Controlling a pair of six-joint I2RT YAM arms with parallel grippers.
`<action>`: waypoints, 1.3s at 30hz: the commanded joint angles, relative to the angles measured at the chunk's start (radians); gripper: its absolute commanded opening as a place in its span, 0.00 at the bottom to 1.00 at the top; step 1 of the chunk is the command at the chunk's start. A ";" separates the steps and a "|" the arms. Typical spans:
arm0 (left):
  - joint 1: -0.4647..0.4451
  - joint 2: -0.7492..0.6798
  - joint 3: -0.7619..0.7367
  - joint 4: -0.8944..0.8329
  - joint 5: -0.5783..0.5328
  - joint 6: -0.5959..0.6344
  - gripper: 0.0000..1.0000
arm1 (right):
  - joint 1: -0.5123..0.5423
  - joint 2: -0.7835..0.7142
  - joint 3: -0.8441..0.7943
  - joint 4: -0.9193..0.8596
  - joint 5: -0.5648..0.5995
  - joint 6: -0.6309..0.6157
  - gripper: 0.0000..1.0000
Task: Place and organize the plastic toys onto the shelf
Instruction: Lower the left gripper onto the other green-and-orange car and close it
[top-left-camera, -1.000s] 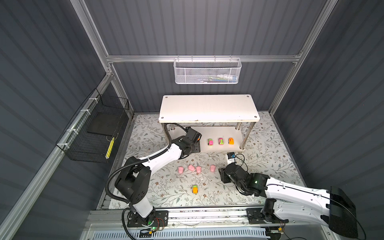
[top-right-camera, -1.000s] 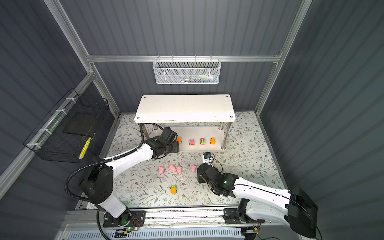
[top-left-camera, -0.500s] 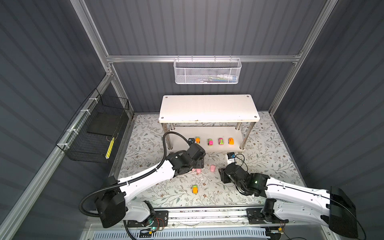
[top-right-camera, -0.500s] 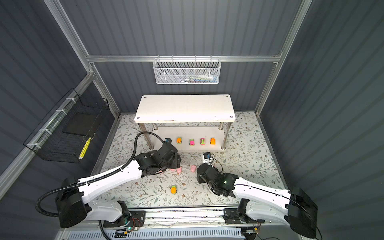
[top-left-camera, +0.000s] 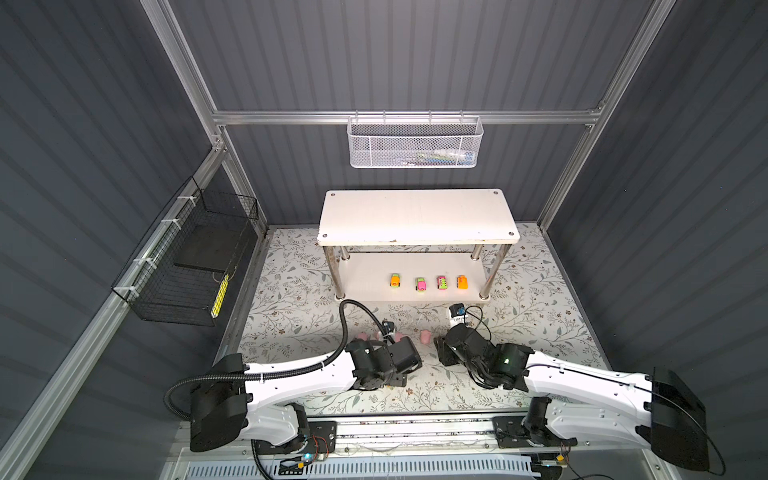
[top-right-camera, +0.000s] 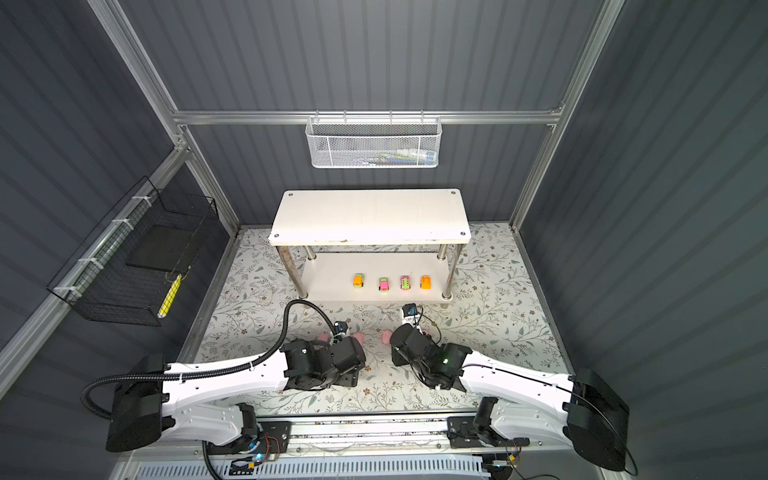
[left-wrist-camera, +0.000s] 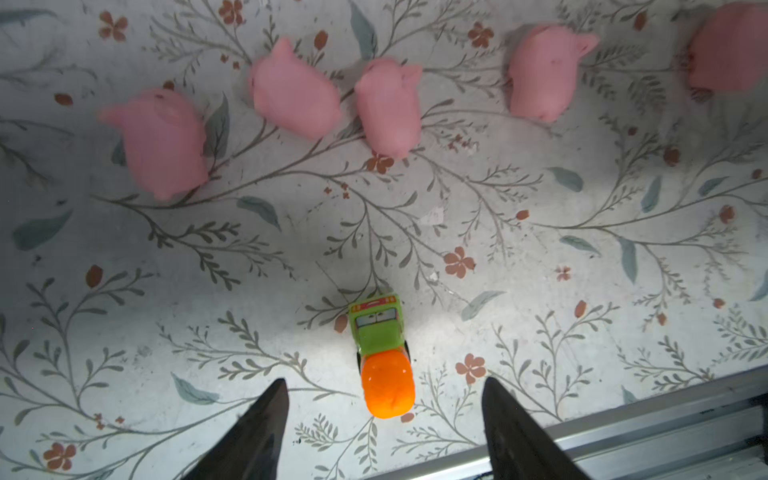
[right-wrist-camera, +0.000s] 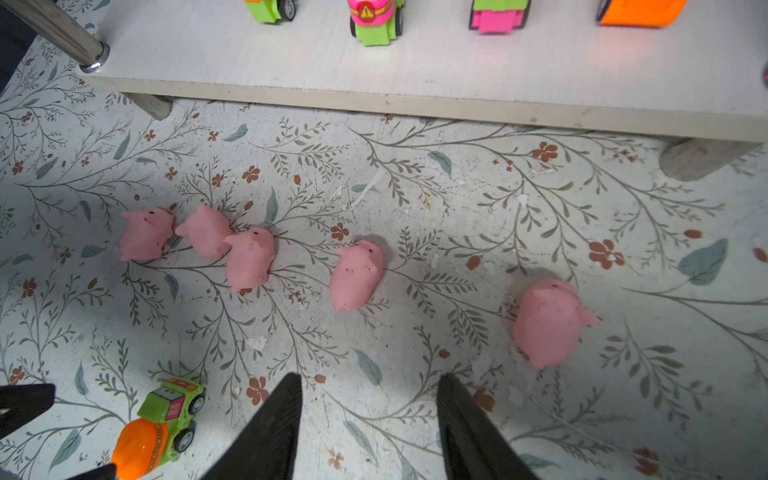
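Shelf (top-left-camera: 415, 216) stood at the back of the mat (top-left-camera: 291, 291), four cars (top-left-camera: 421, 284) in a line on its lower board. Left gripper (left-wrist-camera: 383, 386) hung spread wide, touching nothing. Right gripper (right-wrist-camera: 370, 380) was parted too and empty, just short of the pigs (right-wrist-camera: 357, 274), five in a row before the shelf. Fifth car (left-wrist-camera: 380, 345) sat between the left jaws, long axis along the reach, green cab pointing toward the pigs, orange end nearest.
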 joint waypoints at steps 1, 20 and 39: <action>-0.014 0.018 -0.024 -0.010 0.033 -0.049 0.72 | -0.004 -0.012 0.007 -0.002 -0.003 0.014 0.55; -0.020 0.149 -0.025 0.071 0.104 0.004 0.53 | -0.004 -0.013 -0.019 0.021 -0.001 0.024 0.56; -0.019 0.203 0.008 0.075 0.074 0.027 0.45 | -0.004 0.007 -0.023 0.048 -0.011 0.018 0.56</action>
